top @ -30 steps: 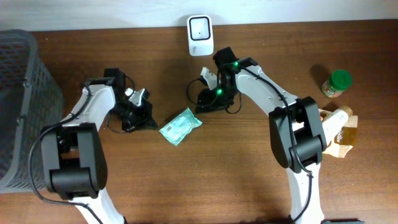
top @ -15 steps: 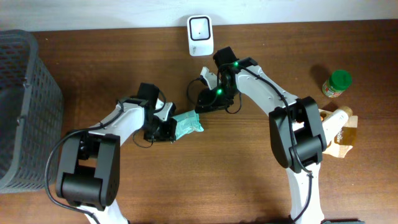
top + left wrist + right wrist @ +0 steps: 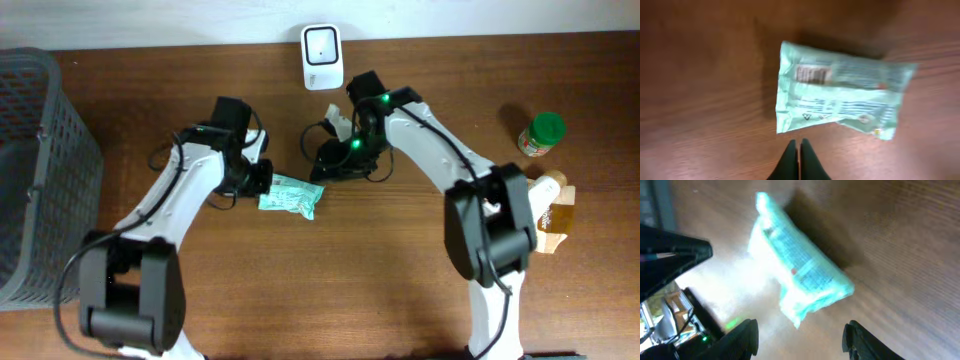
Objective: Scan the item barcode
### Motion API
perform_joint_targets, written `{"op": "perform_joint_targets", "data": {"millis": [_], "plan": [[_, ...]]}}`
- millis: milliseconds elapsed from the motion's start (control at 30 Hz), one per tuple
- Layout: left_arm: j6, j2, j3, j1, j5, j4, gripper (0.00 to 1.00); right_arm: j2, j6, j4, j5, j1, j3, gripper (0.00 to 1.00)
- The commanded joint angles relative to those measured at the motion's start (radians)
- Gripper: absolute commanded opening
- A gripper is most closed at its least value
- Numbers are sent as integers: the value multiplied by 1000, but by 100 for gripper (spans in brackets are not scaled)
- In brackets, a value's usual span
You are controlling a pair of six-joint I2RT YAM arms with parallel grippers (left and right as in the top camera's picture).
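The item, a mint-green packet [image 3: 290,196], lies flat on the wooden table. In the left wrist view the packet [image 3: 840,95] shows a white barcode patch [image 3: 812,74] facing up, blurred. My left gripper [image 3: 258,180] sits just left of the packet's end, and its fingertips [image 3: 800,146] are shut together with nothing between them. My right gripper [image 3: 325,165] hovers by the packet's right end. In the right wrist view that gripper [image 3: 801,335] is open, with the packet [image 3: 797,275] ahead of the fingers and not between them. The white scanner [image 3: 322,44] stands at the back edge.
A grey mesh basket [image 3: 40,170] fills the left side. A green-lidded jar [image 3: 543,134] and a brown package with a pale bottle [image 3: 550,205] sit at the far right. The left arm's dark end [image 3: 670,255] shows in the right wrist view.
My left arm swung right to the packet, nudged it to a flatter angle, then drew back toward its left end. The right gripper opened slightly and barely moved.
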Motion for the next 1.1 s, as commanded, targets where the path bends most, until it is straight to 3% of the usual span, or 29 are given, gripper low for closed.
{"op": "perform_joint_targets", "data": {"millis": [0, 67, 100, 167, 267, 433, 700, 900, 1033, 1067], "plan": [[66, -44, 24, 3, -33, -12, 8, -142, -23, -74, 34, -17, 18, 54], [74, -2, 21, 3, -90, 2, 6, -147, 14, -92, 33, -4, -10, 54], [77, 22, 21, 3, -90, 13, 1, -147, 51, -54, 30, 0, -50, 54], [78, 89, 21, 4, -87, 57, 0, -147, 116, 84, -16, 3, -176, 54], [165, 164, 21, 17, 66, 120, 0, -147, 201, 291, -28, 3, -329, 54], [198, 173, 21, 24, 145, 162, 0, -136, 380, 615, -31, 31, -473, 55], [209, 174, 19, 35, 201, 112, 0, -72, 481, 717, -26, 70, -480, 49], [149, 254, -40, 42, 205, 126, 0, -70, 475, 671, -15, 60, -480, 50], [147, 311, -40, 42, 252, 131, 0, -70, 469, 644, -16, 36, -480, 71], [147, 312, -40, 42, 252, 131, 0, -70, 469, 651, -18, 40, -480, 71]]}}
